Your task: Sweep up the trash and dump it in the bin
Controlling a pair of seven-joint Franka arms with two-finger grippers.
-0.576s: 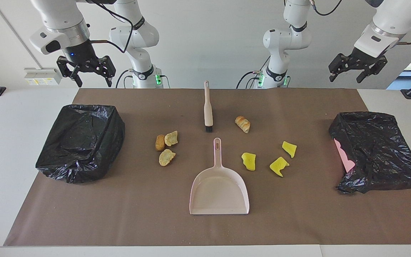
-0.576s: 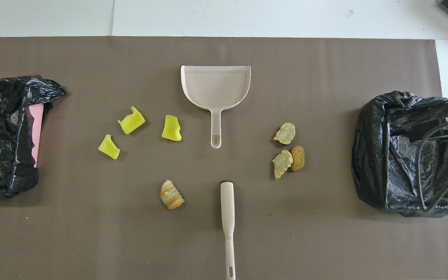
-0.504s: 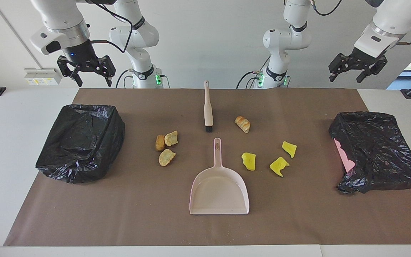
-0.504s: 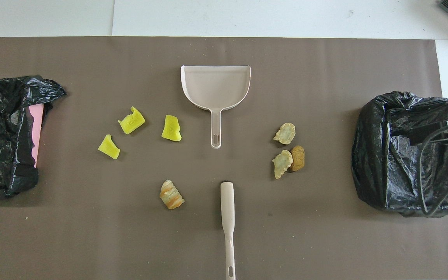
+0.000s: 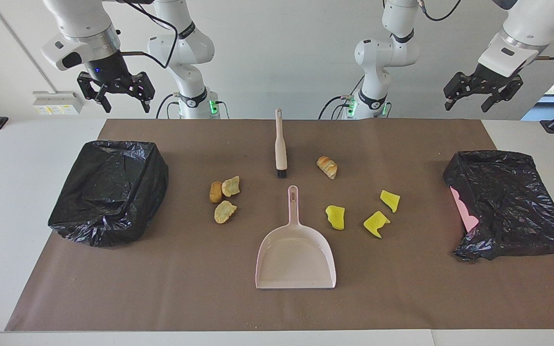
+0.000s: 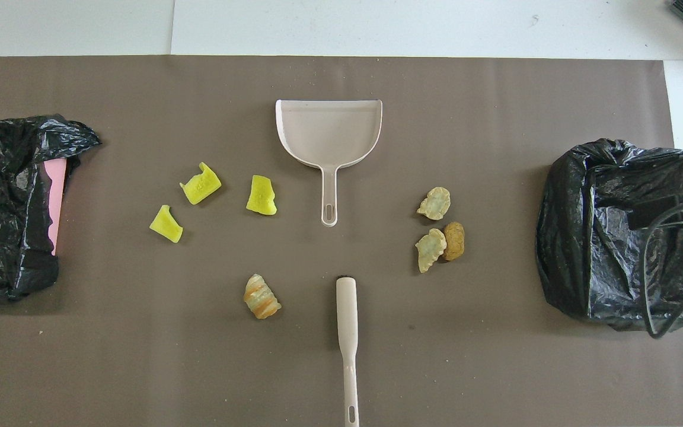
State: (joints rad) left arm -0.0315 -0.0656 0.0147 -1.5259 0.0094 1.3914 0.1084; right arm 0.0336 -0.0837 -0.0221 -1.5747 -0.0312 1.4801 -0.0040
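Black plastic lines the bin (image 5: 109,192) at the right arm's end of the brown paper mat (image 5: 200,288), its mouth upward. High above the mat's edge there hangs the right gripper (image 5: 116,93), fingers spread wide with nothing between them.

Toward the middle of the mat lie three golden-brown bread-like lumps (image 5: 224,197) in a tight cluster — two touching, the third just beside them and farther from the robots. Next comes the brush (image 5: 280,144), flat on the mat with its dark bristles pointing away from the robots. Just past its bristles, farther from the robots, lies the pale dustpan (image 5: 295,257), handle toward the brush, its open lip facing away from them, nothing in it. A fourth bread-like lump (image 5: 327,166) sits alone beside the brush head, toward the left arm's end.

Three bright yellow foam scraps (image 5: 361,214) are scattered beside the dustpan handle, apart from one another, none touching the pan.

At the left arm's end a second bin (image 5: 508,204) stands upright on the mat, its black liner crumpled and a strip of pink wall showing. The left gripper (image 5: 481,93) hangs in the air near that corner of the mat — fingers wide apart, holding nothing.
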